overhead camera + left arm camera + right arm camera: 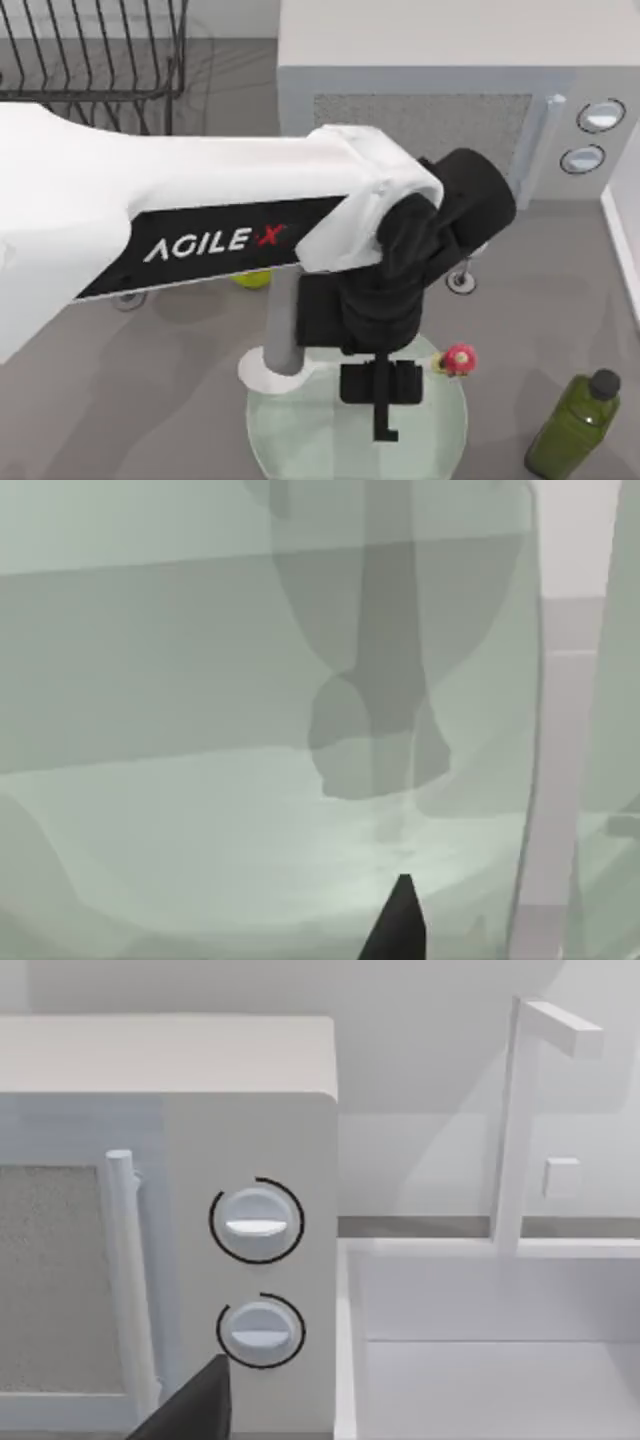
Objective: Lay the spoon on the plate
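Spoon over the plate

Left gripper (385,425) hangs above the plate (300,440); jaws' state I cannot tell. The spoon (458,360) spans the rim: released off-centre, its knob end could tip onto the worktop.

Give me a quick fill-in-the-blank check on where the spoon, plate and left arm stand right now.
1. The left pincer hangs above the pale green ____.
2. The spoon ends in a ____-coloured knob.
3. The green bottle stands to the plate's ____ in the top view.

Missing words: plate; red; right
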Controlling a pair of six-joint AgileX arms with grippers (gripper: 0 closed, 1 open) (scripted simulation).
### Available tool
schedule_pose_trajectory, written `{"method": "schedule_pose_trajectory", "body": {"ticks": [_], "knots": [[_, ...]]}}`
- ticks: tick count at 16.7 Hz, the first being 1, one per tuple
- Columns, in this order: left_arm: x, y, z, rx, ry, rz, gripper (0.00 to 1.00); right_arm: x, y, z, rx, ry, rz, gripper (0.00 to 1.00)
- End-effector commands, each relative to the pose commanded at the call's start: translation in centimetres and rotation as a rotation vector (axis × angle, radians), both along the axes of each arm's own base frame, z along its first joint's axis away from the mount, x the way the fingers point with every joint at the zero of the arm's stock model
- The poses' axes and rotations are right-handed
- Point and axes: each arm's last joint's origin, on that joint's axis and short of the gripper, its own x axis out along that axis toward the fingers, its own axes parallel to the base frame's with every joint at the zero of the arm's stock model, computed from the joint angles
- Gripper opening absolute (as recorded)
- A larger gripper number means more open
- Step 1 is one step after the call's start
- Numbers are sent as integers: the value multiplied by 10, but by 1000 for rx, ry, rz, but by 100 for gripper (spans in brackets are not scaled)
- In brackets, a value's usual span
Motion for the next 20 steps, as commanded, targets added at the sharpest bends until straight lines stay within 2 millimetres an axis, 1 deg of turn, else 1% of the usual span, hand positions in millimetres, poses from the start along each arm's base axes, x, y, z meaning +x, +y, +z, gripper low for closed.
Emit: {"method": "schedule_pose_trajectory", "body": {"ticks": [4, 5, 9, 20], "knots": [[-8, 6, -28, 83, 88, -4, 0, 0, 0, 0, 0, 0, 0, 100], [-9, 7, -32, 93, 99, -5, 0, 0, 0, 0, 0, 0, 0, 100], [-9, 7, -32, 93, 99, -5, 0, 0, 0, 0, 0, 0, 0, 100], [-9, 7, -32, 93, 99, -5, 83, 0, 0, 0, 0, 0, 0, 100]]}}
